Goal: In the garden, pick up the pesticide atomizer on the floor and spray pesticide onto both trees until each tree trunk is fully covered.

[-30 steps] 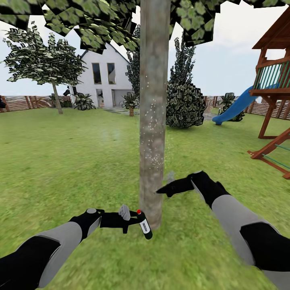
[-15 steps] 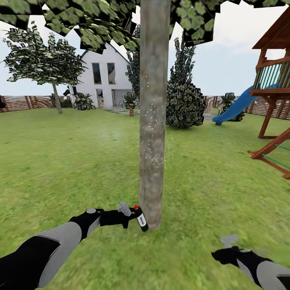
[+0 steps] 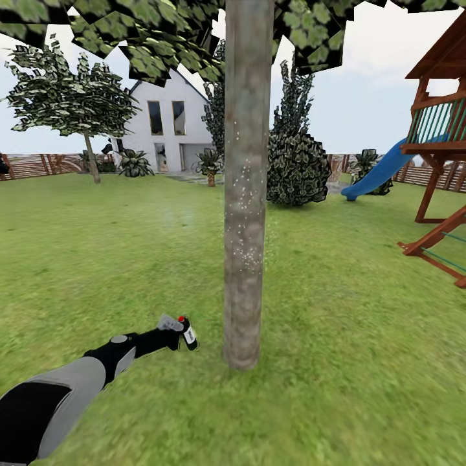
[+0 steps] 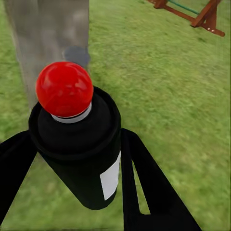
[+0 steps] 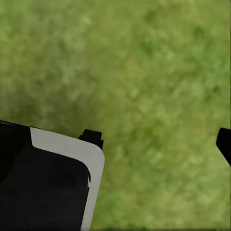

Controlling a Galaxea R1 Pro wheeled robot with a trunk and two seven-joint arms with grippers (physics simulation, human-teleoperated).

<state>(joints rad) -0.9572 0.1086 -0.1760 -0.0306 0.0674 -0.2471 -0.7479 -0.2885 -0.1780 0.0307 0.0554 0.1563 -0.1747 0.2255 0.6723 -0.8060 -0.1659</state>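
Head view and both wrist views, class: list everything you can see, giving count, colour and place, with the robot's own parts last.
Tree trunk: one, grey-brown, centre foreground.
Second tree: one, green, far left.
House: one, white, background.
Fence: brown, far edge.
Playset: one, wooden, right, with blue slide.
Grass: green, throughout.
Spray bottle: one, black, red top, in left gripper.
Right gripper: black, over grass.

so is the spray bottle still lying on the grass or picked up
Picked up: the left pincer is shut on the spray bottle, held above the grass beside the tree trunk.
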